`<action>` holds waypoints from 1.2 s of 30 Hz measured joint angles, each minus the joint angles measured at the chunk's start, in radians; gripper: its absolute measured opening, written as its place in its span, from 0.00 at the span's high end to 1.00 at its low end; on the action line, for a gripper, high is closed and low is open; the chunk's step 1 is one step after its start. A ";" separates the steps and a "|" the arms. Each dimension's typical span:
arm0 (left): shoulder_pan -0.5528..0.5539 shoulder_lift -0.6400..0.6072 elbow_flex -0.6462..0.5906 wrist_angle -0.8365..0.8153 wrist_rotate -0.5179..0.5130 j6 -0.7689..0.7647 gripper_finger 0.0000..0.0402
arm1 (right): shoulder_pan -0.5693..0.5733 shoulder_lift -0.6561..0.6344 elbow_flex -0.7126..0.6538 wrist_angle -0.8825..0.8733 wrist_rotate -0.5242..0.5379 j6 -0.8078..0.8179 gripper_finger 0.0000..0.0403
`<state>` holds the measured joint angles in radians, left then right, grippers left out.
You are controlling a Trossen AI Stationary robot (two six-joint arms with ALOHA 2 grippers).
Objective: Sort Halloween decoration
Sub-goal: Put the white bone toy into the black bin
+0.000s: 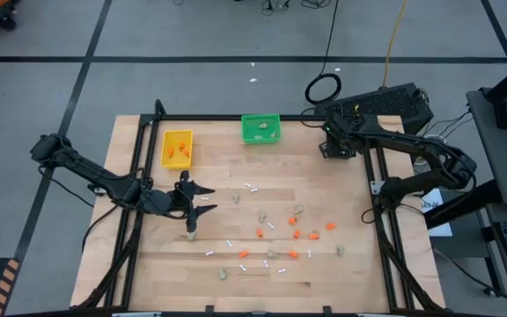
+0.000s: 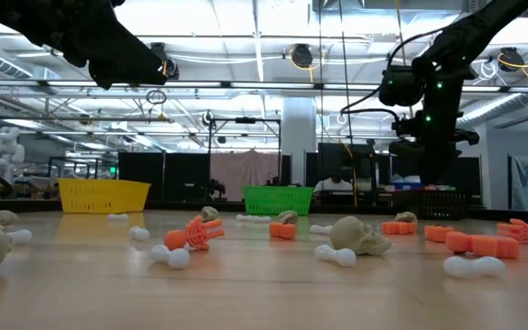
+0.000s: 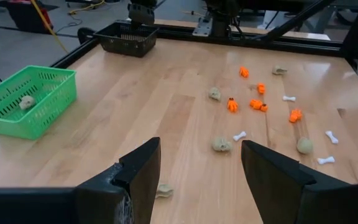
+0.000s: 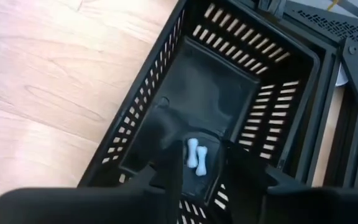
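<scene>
Right wrist view: right gripper [image 4: 197, 163] hangs over the black bin [image 4: 278, 99], fingers slightly parted, two white bones [image 4: 196, 155] between them; grip or release unclear.
Left gripper [image 1: 202, 200]: fingers apart, empty, above the table [image 1: 341, 194] near its left side.
Decoration: orange pieces [image 1: 296, 233], skulls [image 1: 298, 210] and bones scattered mid-table.
Green bin [image 1: 260, 129]: one skull [image 3: 27, 102] inside.
Yellow bin [image 1: 177, 148]: orange pieces.

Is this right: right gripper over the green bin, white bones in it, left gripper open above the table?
Not the green bin. The right wrist view shows the right gripper over the black bin, two white bones in it. The left gripper is open above the table.
</scene>
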<state>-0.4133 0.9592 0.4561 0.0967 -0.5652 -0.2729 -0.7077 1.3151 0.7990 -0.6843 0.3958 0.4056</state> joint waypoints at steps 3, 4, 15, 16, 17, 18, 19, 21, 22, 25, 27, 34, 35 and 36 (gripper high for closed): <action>0.000 0.000 0.000 0.000 0.000 -0.003 0.45 | 0.014 -0.019 0.000 0.002 -0.004 -0.022 0.73; 0.000 0.000 0.000 0.000 0.000 -0.006 0.45 | 0.027 -0.034 0.000 0.003 -0.003 -0.025 0.72; 0.000 0.000 0.000 -0.002 -0.021 0.000 0.45 | 0.424 -0.344 -0.007 0.088 0.001 0.057 0.72; 0.000 0.000 0.000 -0.003 -0.021 0.000 0.45 | 0.479 -0.358 -0.019 0.130 0.003 0.061 0.72; 0.000 0.000 0.000 -0.005 -0.020 0.000 0.45 | 0.532 -0.371 -0.041 0.185 0.003 0.061 0.72; 0.000 0.000 0.000 -0.009 -0.020 -0.001 0.45 | 0.587 -0.379 -0.068 0.250 0.000 0.059 0.72; 0.000 0.000 0.000 -0.015 -0.020 -0.002 0.45 | 0.639 -0.384 -0.100 0.328 -0.002 0.049 0.72; 0.000 0.001 0.000 -0.042 -0.020 -0.008 0.45 | 0.742 -0.383 -0.170 0.507 -0.004 0.009 0.72; 0.000 0.006 0.000 -0.058 -0.020 -0.010 0.45 | 0.788 -0.378 -0.206 0.601 -0.004 -0.018 0.72; -0.001 0.026 0.000 -0.114 -0.018 -0.009 0.45 | 0.908 -0.344 -0.299 0.855 -0.005 -0.123 0.72; -0.001 0.044 0.000 -0.149 -0.015 -0.009 0.45 | 0.973 -0.316 -0.336 0.980 -0.006 -0.200 0.72; 0.005 0.087 0.009 -0.233 0.087 -0.073 0.45 | 1.096 -0.213 -0.356 1.078 -0.005 -0.271 0.72; 0.010 0.096 0.023 -0.254 0.101 -0.100 0.45 | 1.104 -0.194 -0.356 1.086 0.000 -0.271 0.72; 0.013 0.106 0.041 -0.282 0.111 -0.131 0.45 | 1.109 -0.174 -0.356 1.103 0.002 -0.271 0.72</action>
<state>-0.4001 1.0653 0.4969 -0.1856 -0.4539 -0.4035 0.4012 1.1410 0.4427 0.4188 0.3980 0.1348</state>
